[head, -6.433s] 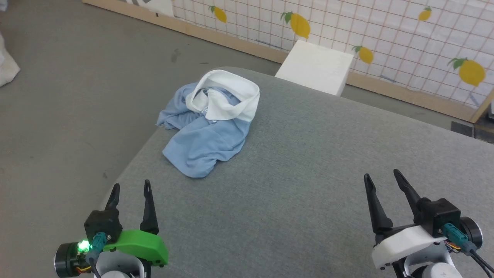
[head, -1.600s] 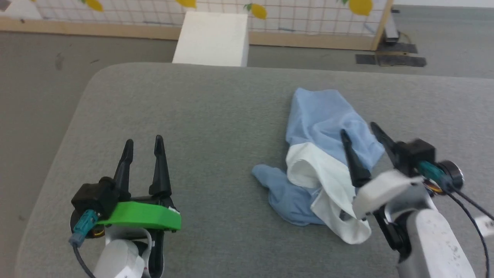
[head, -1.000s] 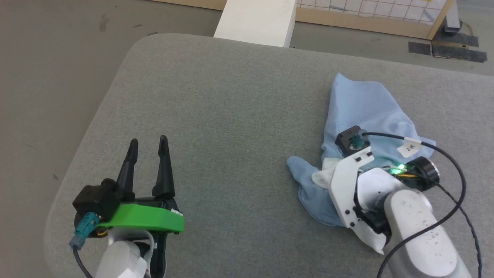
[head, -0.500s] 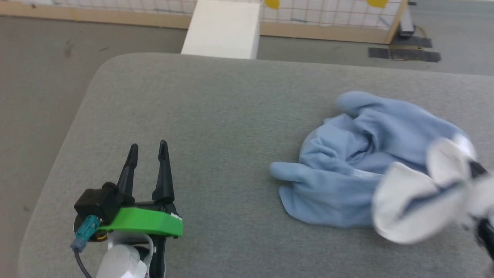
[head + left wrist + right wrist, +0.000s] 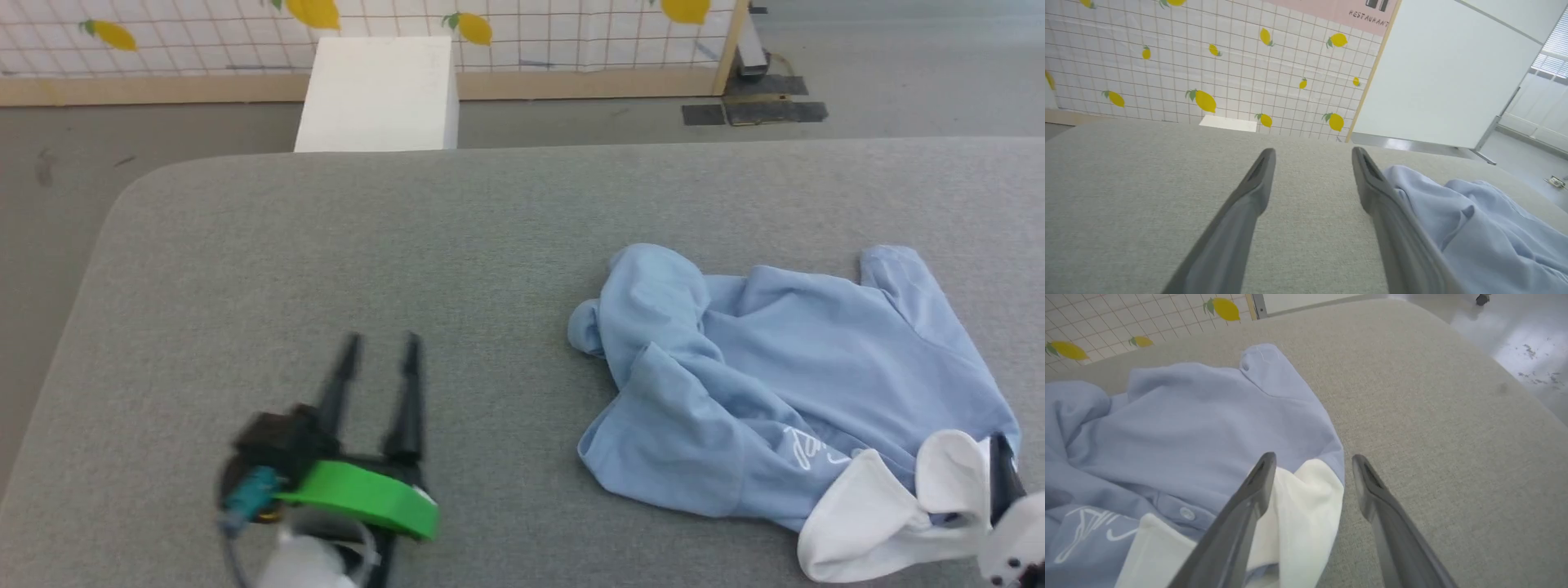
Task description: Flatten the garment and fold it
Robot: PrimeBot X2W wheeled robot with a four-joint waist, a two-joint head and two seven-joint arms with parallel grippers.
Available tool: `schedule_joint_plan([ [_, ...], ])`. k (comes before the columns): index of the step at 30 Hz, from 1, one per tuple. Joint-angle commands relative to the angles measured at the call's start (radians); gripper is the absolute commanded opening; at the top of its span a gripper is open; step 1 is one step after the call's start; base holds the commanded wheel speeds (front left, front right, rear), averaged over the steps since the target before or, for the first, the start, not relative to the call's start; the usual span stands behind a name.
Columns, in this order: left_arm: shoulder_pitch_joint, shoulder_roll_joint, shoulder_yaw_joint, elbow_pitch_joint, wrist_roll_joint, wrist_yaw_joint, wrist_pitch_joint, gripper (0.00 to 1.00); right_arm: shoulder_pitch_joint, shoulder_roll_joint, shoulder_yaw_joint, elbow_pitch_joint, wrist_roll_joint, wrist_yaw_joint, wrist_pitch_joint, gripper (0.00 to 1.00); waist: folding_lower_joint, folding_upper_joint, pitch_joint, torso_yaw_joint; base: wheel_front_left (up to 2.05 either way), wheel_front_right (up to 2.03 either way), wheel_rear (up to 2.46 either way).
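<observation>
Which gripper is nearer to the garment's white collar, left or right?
Right. The right gripper is open at the white collar, at the garment's near end. The left gripper is open over the bare grey surface, apart from the garment, to its left.

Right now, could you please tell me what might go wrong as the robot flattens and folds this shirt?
The right tool is open over the white collar, which lies crumpled; closing there may catch only one layer and drag the light blue shirt askew.
The shirt's left side is folded over itself; folding now would probably trap creases.
The left tool is open above the bare grey table, beside the shirt, so one-sided pulling could bunch it.
</observation>
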Motion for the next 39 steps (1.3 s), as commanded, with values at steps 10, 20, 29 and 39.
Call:
schedule_joint_plan([
  [10, -0.116, -0.003, -0.35, 0.22, -0.05, -0.016, 0.148, 1.0, 0.025, 0.0, 0.189, -0.092, -0.032, -0.001, -0.263, 1.0, 0.0, 0.0, 0.029, -0.049, 0.0, 0.0, 0.0],
  [20, -0.25, -0.003, -0.498, 0.381, -0.15, 0.081, 0.425, 1.0, -0.012, 0.0, 0.28, -0.065, 0.011, -0.001, -0.304, 1.0, 0.0, 0.0, 0.082, -0.105, 0.0, 0.0, 0.0],
  [29, -0.249, -0.003, -0.522, 0.408, -0.227, 0.078, 0.536, 0.0, -0.024, 0.0, 0.284, -0.039, 0.03, -0.001, -0.314, 1.0, 0.0, 0.0, 0.091, -0.116, 0.0, 0.0, 0.0],
  [39, -0.12, 0.099, -0.271, 0.248, -0.36, 0.185, 0.37, 0.0, -0.027, 0.0, 0.257, -0.054, 0.026, -0.001, -0.317, 1.0, 0.0, 0.0, 0.07, -0.035, 0.0, 0.0, 0.0],
])
